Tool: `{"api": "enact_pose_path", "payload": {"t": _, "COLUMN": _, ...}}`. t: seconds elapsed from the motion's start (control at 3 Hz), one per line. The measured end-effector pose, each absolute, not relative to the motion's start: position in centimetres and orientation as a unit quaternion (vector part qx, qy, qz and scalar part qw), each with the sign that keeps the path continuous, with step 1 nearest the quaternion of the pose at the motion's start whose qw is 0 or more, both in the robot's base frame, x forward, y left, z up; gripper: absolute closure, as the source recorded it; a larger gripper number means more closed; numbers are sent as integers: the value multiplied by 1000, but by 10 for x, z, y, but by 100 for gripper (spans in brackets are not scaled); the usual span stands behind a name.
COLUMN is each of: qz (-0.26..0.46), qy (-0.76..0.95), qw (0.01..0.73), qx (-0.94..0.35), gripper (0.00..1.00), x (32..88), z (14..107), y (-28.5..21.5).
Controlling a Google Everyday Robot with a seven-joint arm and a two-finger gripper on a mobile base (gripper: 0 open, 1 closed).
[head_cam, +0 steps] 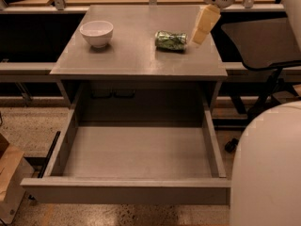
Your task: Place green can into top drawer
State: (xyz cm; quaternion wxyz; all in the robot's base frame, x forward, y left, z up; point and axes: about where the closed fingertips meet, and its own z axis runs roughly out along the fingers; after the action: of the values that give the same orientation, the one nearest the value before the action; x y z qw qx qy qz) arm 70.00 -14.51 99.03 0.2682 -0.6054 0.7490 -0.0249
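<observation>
The green can (170,40) lies on its side on the grey table top (131,55), right of centre. My gripper (202,28) hangs from the upper right, its cream fingers pointing down, just right of the can and well above the table. It holds nothing. The top drawer (136,154) is pulled fully open below the table top and is empty, with its flat front panel (122,190) nearest the camera.
A white bowl (97,33) stands on the table's left part. A black office chair (268,55) is to the right of the table. A large white part of my body (268,168) fills the lower right corner. A cardboard box (9,173) sits on the floor at left.
</observation>
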Motion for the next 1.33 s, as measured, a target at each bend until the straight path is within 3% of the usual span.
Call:
{"api": "enact_pose_path", "payload": {"t": 0.67, "qz": -33, "qy": 735, "qw": 266, "qx": -623, "gripper": 0, "x": 720, "z": 982, "y": -127}}
{"api": "enact_pose_path", "payload": {"t": 1.0, "qz": -4, "qy": 721, "qw": 272, "qx": -637, "gripper": 0, "x": 741, "z": 962, "y": -107}}
{"api": "enact_pose_path", "payload": {"t": 1.33, "qz": 79, "qy": 719, "qw": 317, "qx": -613, "gripper": 0, "x": 767, "z": 929, "y": -93}}
